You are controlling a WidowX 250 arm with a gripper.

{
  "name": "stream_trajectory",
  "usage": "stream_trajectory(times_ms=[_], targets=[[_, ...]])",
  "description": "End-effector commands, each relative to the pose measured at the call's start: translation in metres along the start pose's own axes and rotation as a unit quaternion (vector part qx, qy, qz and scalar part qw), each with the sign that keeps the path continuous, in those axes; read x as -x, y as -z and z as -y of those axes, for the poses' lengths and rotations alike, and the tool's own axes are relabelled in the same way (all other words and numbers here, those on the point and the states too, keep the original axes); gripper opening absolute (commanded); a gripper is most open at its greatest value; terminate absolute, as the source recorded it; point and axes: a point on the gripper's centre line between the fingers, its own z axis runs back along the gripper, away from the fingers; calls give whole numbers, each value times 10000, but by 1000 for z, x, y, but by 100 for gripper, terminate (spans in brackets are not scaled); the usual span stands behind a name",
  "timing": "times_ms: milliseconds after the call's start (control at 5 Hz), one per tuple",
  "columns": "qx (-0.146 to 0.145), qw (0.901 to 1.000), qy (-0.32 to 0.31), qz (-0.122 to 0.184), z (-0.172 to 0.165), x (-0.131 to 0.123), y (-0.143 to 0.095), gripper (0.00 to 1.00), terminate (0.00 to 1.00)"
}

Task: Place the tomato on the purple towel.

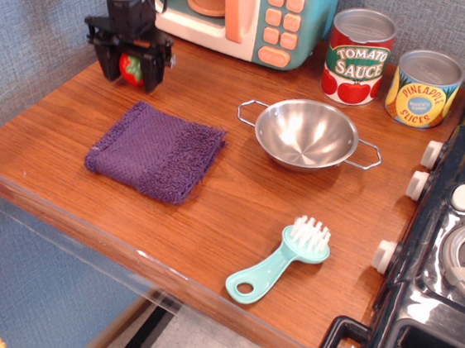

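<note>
Clamping my pincer (129,67) around the tomato (130,68), I have one finger on each side of its red body, at the back left of the wooden table (236,216) just in front of the toy microwave (241,9). The purple towel (157,150) lies close by, toward the front. I judge the tomato light, hard and glossy (so likely slippery); a grip across its widest middle suits best, and the thick soft towel should stop it rolling.
</note>
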Motion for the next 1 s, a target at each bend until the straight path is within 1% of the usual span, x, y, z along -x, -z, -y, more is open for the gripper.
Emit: stream_trajectory(times_ms=[0, 200, 400, 600, 800], targets=[[24, 9931, 607, 1003, 34, 33, -112, 0, 0], [241, 9951, 787, 549, 48, 64, -91, 0, 0], [257, 9964, 794, 129, 50, 88, -65, 0, 0], [129, 9969, 779, -77, 52, 94, -57, 0, 0], [14, 9957, 880, -288, 58, 98, -50, 100, 0]])
